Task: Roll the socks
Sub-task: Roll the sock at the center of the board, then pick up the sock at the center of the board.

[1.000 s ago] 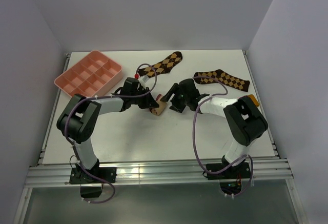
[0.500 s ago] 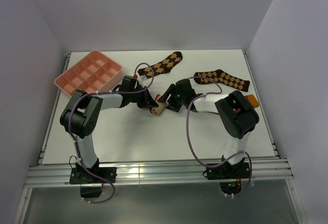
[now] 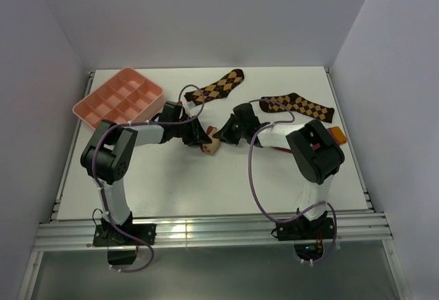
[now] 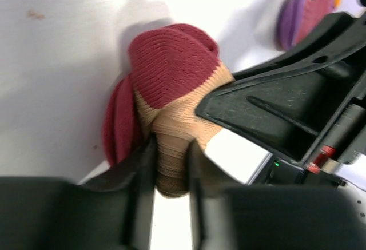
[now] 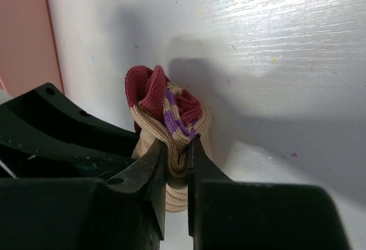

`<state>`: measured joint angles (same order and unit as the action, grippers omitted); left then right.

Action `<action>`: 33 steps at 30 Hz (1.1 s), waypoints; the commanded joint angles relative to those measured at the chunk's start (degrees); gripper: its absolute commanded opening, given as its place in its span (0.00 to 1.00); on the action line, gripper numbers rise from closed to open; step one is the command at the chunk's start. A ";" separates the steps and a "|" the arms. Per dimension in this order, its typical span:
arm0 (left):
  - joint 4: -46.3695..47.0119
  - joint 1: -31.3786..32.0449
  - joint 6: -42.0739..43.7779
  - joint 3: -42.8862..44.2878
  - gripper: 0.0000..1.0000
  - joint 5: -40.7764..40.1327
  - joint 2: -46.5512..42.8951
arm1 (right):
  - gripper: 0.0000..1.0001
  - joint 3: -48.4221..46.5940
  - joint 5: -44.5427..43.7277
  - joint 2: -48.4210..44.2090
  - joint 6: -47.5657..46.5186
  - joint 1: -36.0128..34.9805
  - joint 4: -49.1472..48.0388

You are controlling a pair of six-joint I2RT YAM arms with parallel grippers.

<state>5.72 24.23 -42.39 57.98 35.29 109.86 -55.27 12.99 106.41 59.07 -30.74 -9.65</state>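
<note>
The tan sock [image 3: 211, 144] lies bunched into a small roll at mid-table, between both grippers. In the left wrist view its maroon toe [image 4: 171, 55] faces up. My left gripper [image 4: 170, 164] holds tan fabric, which fills the gap between its two fingers. My right gripper [image 5: 177, 158] is shut on the striped cuff of the tan sock [image 5: 171, 112], from the opposite side. In the top view the left gripper [image 3: 201, 137] and right gripper [image 3: 221, 135] almost touch over the roll. The crimson sock [image 4: 311, 7], purple at its end, lies to the right of the roll, mostly hidden under the right arm.
A pink compartment tray [image 3: 82, 108] sits at the back left. Two dark brown argyle socks lie at the back, one [image 3: 216, 87] in the middle and one [image 3: 298, 106] to the right. The right gripper's black body [image 4: 286, 90] crowds the roll.
My right gripper has moved in to the left and closed on the tan sock's cuff. The left gripper stays at the roll, its fingers slightly wider.
</note>
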 commanded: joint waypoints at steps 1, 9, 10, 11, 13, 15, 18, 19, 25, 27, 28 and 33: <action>-10.90 1.35 4.16 -2.95 0.35 -10.75 -0.26 | 0.09 -2.30 -1.30 -0.32 -2.20 -1.07 7.17; -11.08 6.08 7.93 -5.15 0.62 -30.58 -14.31 | 0.00 -8.36 -3.94 -1.29 -4.57 -1.60 23.17; -10.64 8.70 8.55 -5.59 0.62 -33.85 -15.81 | 0.00 -8.98 -4.20 -1.21 -4.75 -1.78 24.32; -10.20 10.21 9.86 -5.85 0.62 -35.80 -18.69 | 0.00 -9.68 -4.38 -1.12 -4.84 -1.86 26.85; -7.83 15.37 11.62 -7.00 0.62 -45.60 -21.26 | 0.00 -11.35 -4.82 -0.85 -5.02 -2.22 28.89; -5.82 18.82 14.26 -8.05 0.62 -50.91 -23.81 | 0.00 -12.40 -5.08 -0.77 -4.84 -2.31 31.35; -1.33 24.62 19.18 -9.80 0.61 -57.69 -25.57 | 0.00 -13.63 -5.08 -0.33 -4.66 -2.39 33.55; 0.94 27.16 20.41 -10.25 0.61 -58.57 -25.58 | 0.00 -13.90 -5.00 -0.15 -4.75 -2.48 33.99; 4.57 32.98 26.57 -10.52 0.65 -64.72 -20.75 | 0.00 -14.78 -4.03 0.90 -4.66 -2.48 35.31; 5.35 34.04 28.15 -9.99 0.66 -67.01 -17.94 | 0.00 -15.13 -3.50 1.25 -4.49 -2.39 35.58; 6.05 34.39 28.85 -10.07 0.66 -67.71 -17.15 | 0.00 -15.22 -3.33 1.34 -4.58 -2.39 35.58; 8.09 36.15 32.72 -8.50 0.66 -71.67 -10.82 | 0.00 -15.84 -2.54 2.05 -4.58 -2.57 35.93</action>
<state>10.87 59.42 -13.69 47.53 -31.51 96.33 -69.41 10.72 106.54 55.59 -32.88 22.50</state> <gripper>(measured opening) 0.659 0.201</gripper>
